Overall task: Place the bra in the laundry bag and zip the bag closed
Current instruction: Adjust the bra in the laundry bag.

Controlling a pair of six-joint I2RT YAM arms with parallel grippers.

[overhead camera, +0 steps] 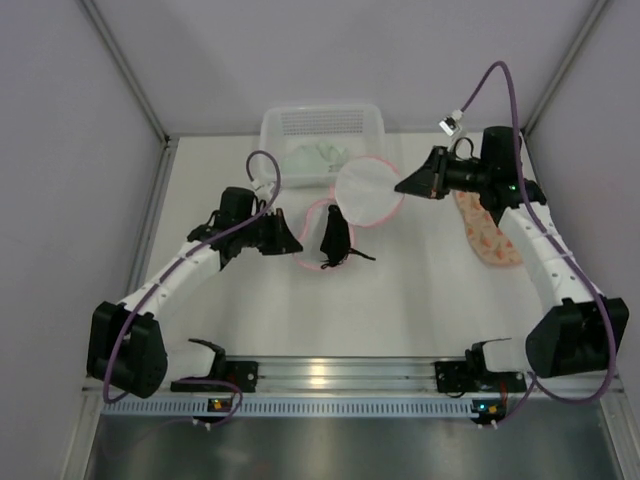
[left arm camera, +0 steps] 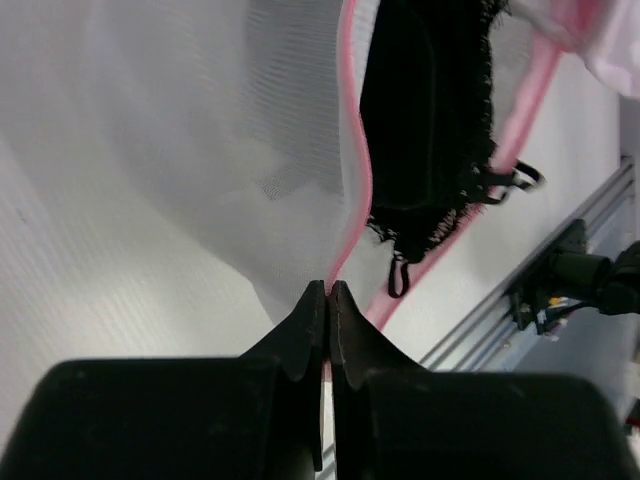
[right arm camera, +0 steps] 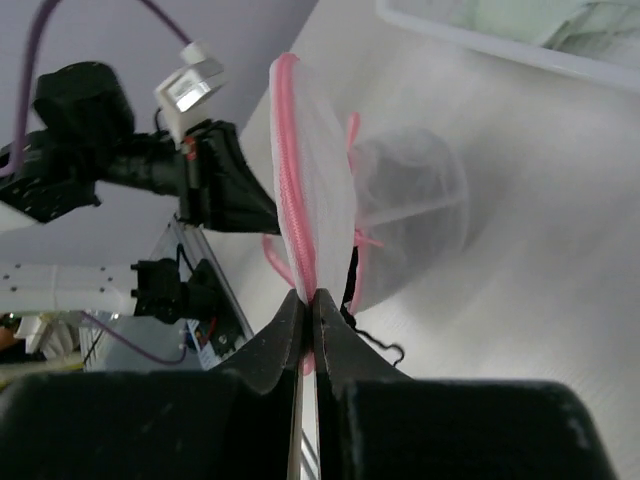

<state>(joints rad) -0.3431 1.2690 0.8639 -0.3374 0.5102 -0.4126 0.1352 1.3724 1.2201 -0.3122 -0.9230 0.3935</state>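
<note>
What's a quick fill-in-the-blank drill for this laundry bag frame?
1. The left hand pinches the white mesh laundry bag by its ___ trim.
2. The right hand is ___ on that same trim.
3. The black lace bra lies ___ the two hands.
Missing words: pink; shut; between.

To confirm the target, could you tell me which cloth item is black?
The lace bra framed by the pink-rimmed laundry bag; the patterned cloth is pinkish, the garment in the basket pale green.
</note>
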